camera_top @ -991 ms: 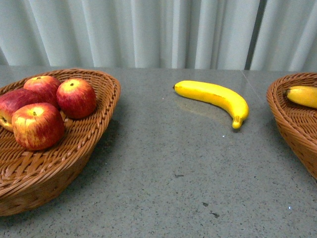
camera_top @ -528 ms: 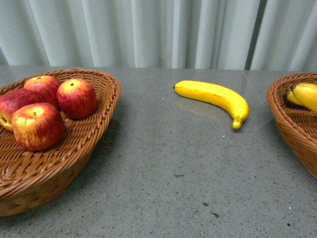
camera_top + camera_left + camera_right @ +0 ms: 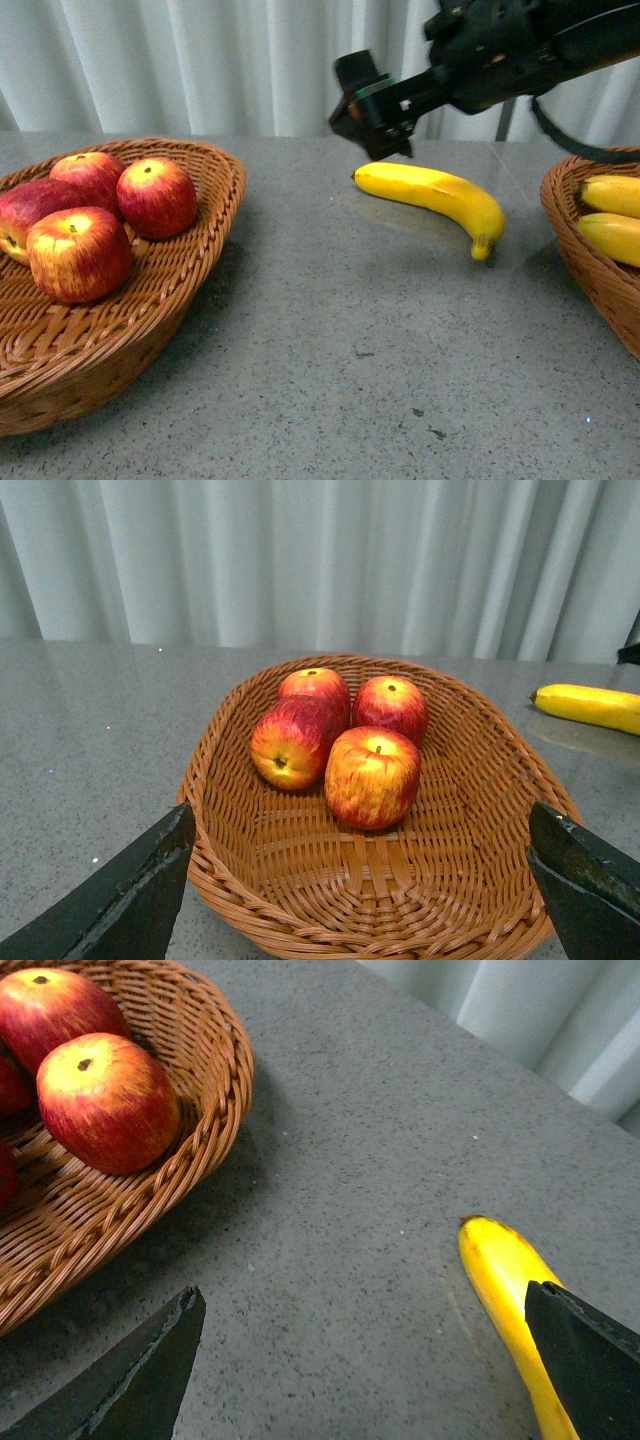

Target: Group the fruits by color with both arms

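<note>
- Swung into the front view since a second ago: right arm (image 3: 520,45). Two bananas (image 3: 610,215) now lie in the right basket (image 3: 570,250), up from one.
- Front view: right gripper (image 3: 372,128) hovers just above the far tip of the loose banana (image 3: 430,195) on the table (image 3: 330,330). The banana's long axis runs from there toward the right basket. The right arm is nearer it.
- Left wrist view: left gripper (image 3: 360,820) is spread wide and empty over the left basket (image 3: 230,880) holding four apples (image 3: 345,740).
- Right wrist view: fingers (image 3: 130,1380) are spread, holding nothing. The banana tip sits off-centre by one finger; a sideways shift looks needed.
</note>
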